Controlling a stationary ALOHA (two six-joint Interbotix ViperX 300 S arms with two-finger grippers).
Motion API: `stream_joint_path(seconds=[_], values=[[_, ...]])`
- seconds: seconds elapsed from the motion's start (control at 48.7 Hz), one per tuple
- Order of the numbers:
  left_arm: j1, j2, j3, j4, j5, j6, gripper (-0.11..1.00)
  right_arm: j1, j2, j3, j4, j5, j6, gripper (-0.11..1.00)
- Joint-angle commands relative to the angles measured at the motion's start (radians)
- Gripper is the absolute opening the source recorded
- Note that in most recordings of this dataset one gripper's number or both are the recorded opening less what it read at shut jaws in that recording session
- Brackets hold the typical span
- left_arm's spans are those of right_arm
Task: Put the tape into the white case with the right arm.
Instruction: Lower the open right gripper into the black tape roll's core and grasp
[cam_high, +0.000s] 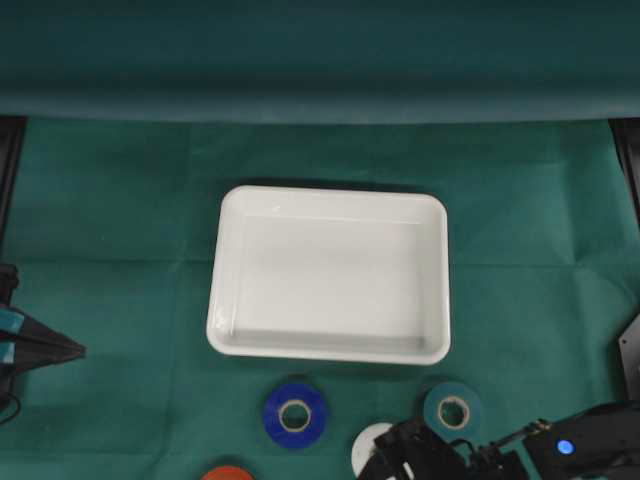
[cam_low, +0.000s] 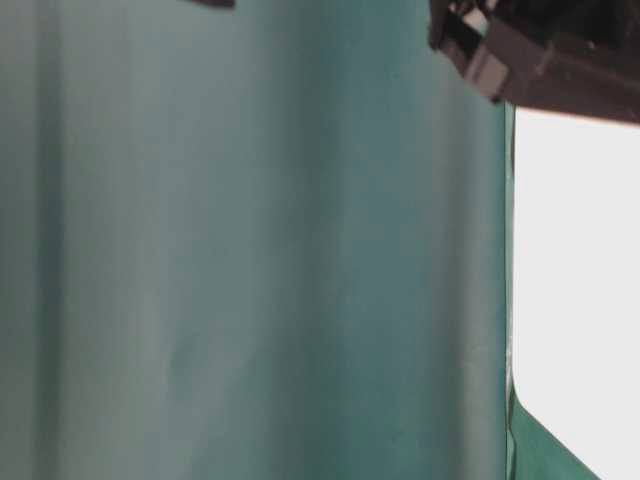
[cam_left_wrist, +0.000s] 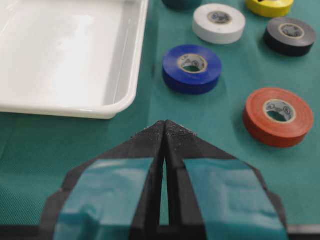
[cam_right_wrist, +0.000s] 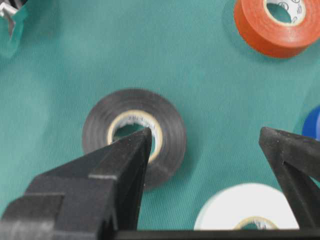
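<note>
- Rolls of tape lie flat on my green counter (cam_high: 120, 200), just beside the case (cam_high: 330, 205).
- My right hand (cam_right_wrist: 205, 137) is spread wide over the black roll (cam_right_wrist: 170, 132); one fingertip (cam_right_wrist: 135, 145) sits above its core, nothing held.
- Case holds nothing.
- My left hand (cam_left_wrist: 165, 125) is pressed together, well apart from the case, facing the blue roll (cam_left_wrist: 192, 68) and orange roll (cam_left_wrist: 278, 116).

left gripper (cam_left_wrist: 165, 131): black, two pointed fingers that taper to a tip; a light-blue band on each finger
right gripper (cam_right_wrist: 205, 142): all black, matte, two thick wedge-shaped fingers with pointed tips
right arm (cam_high: 590, 440): black, bulky housing, one small blue light, thin cables near the wrist
</note>
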Motion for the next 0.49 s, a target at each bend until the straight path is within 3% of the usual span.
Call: stream_joint_path(seconds=[0.0,0.472], values=[[0.000,0.009,-0.011,-0.002,-0.009,-0.002,0.00,0.005,0.005,-0.038,0.000,-0.003,0.002,0.70],[0.000,0.009,-0.011,-0.002,-0.009,-0.003,0.00,0.005,0.054,-0.081,0.000,0.117,0.003,0.70]])
